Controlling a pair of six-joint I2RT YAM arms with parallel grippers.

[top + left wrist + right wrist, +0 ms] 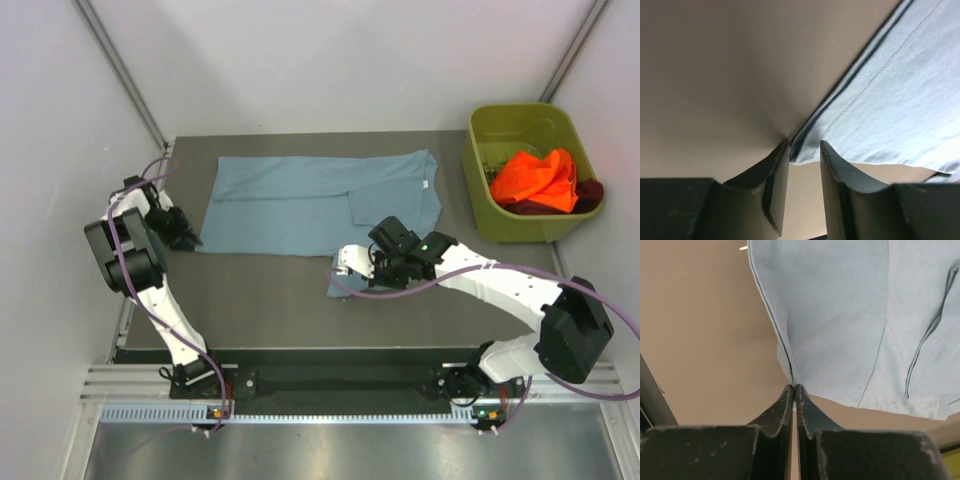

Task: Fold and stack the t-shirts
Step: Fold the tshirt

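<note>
The dusty blue-grey t-shirt (300, 200) lies spread flat across the back of the table. My left gripper (192, 240) is open at the shirt's near left corner. In the left wrist view that corner (805, 150) sits between the tips of the left gripper (804, 145), close against the left finger. My right gripper (348, 270) is shut on the shirt's near right edge and holds it pulled toward the front. The right wrist view shows the right gripper (794, 386) pinching the hem of the shirt (840, 330). The orange t-shirt (535, 178) and the maroon t-shirt (592, 192) lie bunched in the bin.
The olive-green plastic bin (520, 125) stands at the back right corner of the dark table (260, 300). White walls close in the table on the left, back and right.
</note>
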